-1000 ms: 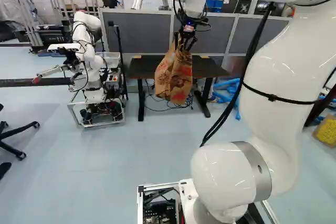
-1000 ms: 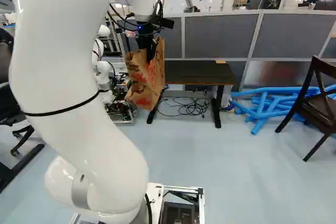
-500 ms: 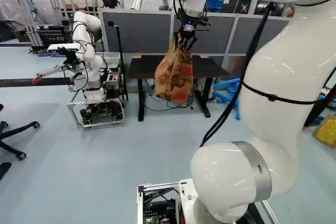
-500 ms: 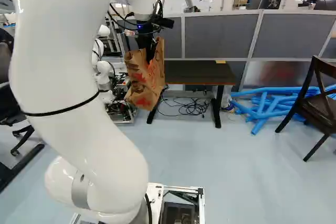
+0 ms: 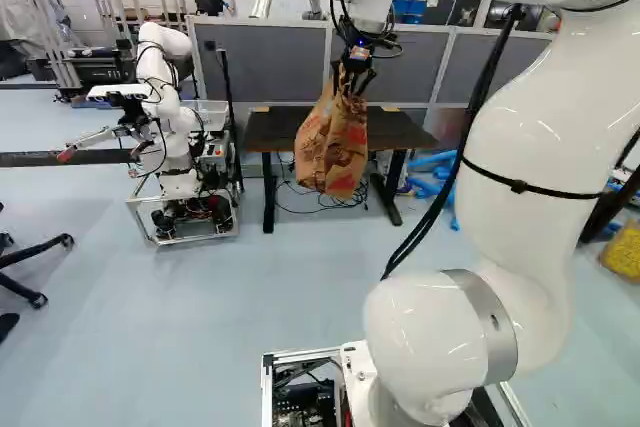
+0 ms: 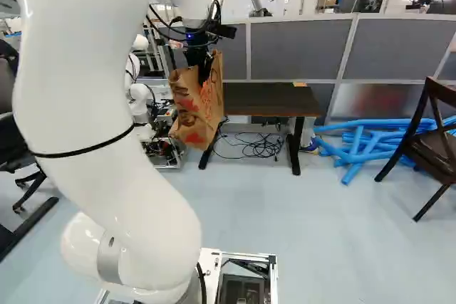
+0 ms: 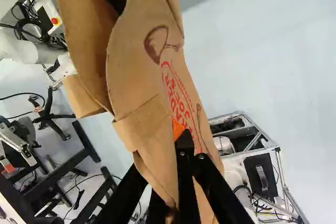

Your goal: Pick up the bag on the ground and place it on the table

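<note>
As end effector (image 5: 352,85) clamps its top, bag (image 5: 335,145) hangs below.

Brown paper bag (image 7: 142,72) gripped in black gripper (image 7: 181,153), metal frame (image 7: 252,152), pale floor (image 7: 257,56)

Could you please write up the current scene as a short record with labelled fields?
object: brown paper bag, with red print
bag state: off the floor, hanging from the hand
hand: closed on the bag
destination: dark-topped table, ahead of the base
bag on table: no; in both base views it overlaps the table's outline, exact gap cannot be told
under the table: tangled black cables
right of the table, right base view: blue tubes, then a dark chair
left of the table, left base view: another robot
</note>
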